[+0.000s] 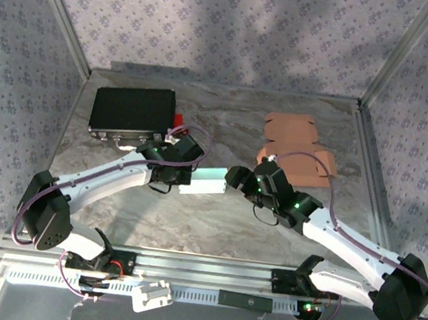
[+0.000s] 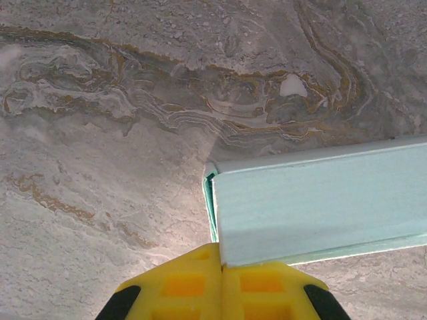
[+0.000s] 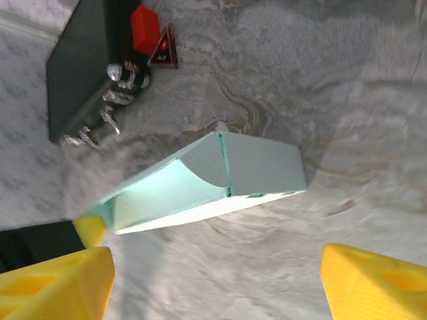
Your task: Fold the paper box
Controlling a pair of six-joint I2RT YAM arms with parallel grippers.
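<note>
Spanning the gap between the two arms near the middle of the table (image 1: 213, 230), the paper box (image 1: 210, 181) is a pale green, long and narrow shape. It is partly formed. The right wrist view shows one end closed into a flat panel, while the long side facing that camera is open and hollow (image 3: 213, 180). Whether it rests on the marbled surface or hangs just above it cannot be told.

The left gripper (image 1: 187, 176) is at the box's left end. In its own camera the two yellow fingers (image 2: 167, 287) are pressed together with no gap, and the near corner of the box (image 2: 313, 200) sits right at their seam (image 2: 222, 267), so it is clamped on that edge.

The right gripper (image 1: 235, 178) is at the box's other end. Its yellow fingers (image 3: 53, 280) are spread wide apart around bare table, holding nothing (image 3: 213, 260), with the box just beyond them.

Behind the left gripper lies a black case (image 1: 132, 111) with small metal latches on its side and a red object beside it. Flat brown cardboard blanks (image 1: 297, 148) lie behind the right arm, well apart from the green box.
</note>
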